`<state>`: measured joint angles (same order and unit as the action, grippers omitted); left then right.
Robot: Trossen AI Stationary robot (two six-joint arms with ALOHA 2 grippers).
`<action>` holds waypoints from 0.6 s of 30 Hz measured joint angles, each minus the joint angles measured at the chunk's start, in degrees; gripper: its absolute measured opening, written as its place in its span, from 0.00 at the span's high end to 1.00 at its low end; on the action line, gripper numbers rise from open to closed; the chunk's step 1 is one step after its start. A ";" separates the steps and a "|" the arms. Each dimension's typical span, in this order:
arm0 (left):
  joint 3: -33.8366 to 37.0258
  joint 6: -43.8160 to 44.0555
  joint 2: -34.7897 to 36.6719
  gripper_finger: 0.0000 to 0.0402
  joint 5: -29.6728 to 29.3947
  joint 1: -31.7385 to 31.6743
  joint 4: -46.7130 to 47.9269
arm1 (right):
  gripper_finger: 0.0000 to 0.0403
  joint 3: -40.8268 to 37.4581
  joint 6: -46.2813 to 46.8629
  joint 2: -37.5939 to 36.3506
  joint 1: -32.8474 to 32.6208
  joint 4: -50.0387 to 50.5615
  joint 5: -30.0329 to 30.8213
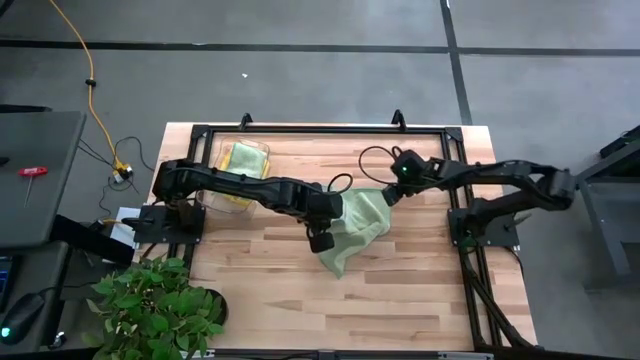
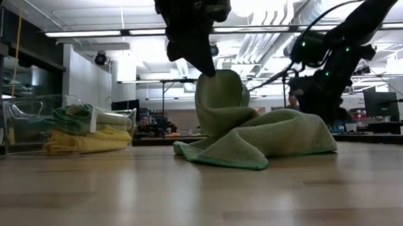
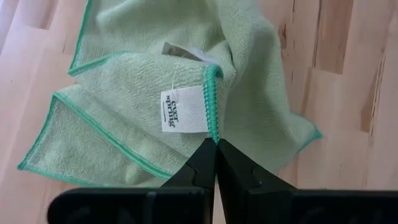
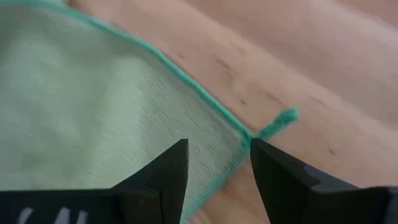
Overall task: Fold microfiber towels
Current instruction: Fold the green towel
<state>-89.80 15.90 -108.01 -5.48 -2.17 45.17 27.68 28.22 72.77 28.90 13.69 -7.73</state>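
A pale green microfiber towel [image 1: 358,225] lies crumpled on the wooden table's middle. One part of it [image 2: 220,98] is drawn up into a peak; the rest [image 2: 278,140] rests on the table. My left gripper [image 1: 322,240] is shut on that peak. My right gripper [image 4: 219,144] is open at the towel's right side [image 1: 388,195], low over the table, with a stitched corner [image 4: 247,134] between its fingers. I cannot tell whether they touch it. My left gripper [image 3: 216,144] pinches the towel's green-stitched edge [image 3: 214,118] between its two fingertips, right beside the white label [image 3: 181,111]. The fingers come from above, slanting down. That edge is lifted and the cloth hangs slack below it, with most of the towel on the table.
A clear container [image 1: 243,165] at the table's far left holds folded yellow and green towels [image 2: 86,131]. A leafy plant [image 1: 150,305] stands off the near left corner. Bare wood [image 1: 400,300] lies between the towel and the near edge.
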 joint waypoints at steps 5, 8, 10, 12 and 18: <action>0.00 0.00 0.00 1.00 0.00 -0.04 -0.17 | 0.59 0.00 -1.33 3.47 0.11 -0.41 -0.37; 0.00 0.00 0.00 1.00 -0.02 -0.04 -0.23 | 0.59 0.00 -1.29 4.46 -0.31 -1.86 -0.11; -0.01 0.00 0.00 1.00 -0.02 -0.04 -0.33 | 0.59 0.00 -0.85 4.85 -0.46 -3.07 1.08; 0.00 0.00 0.00 1.00 -0.02 -0.04 -0.44 | 0.59 0.00 0.95 4.96 -0.41 -3.96 2.91; -0.02 0.01 0.00 1.00 -0.02 -0.04 -0.53 | 0.59 0.00 5.62 5.34 -0.41 -4.85 7.70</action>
<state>-89.82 15.91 -108.01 -5.50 -2.22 44.64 27.68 33.84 78.11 28.49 8.84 -0.03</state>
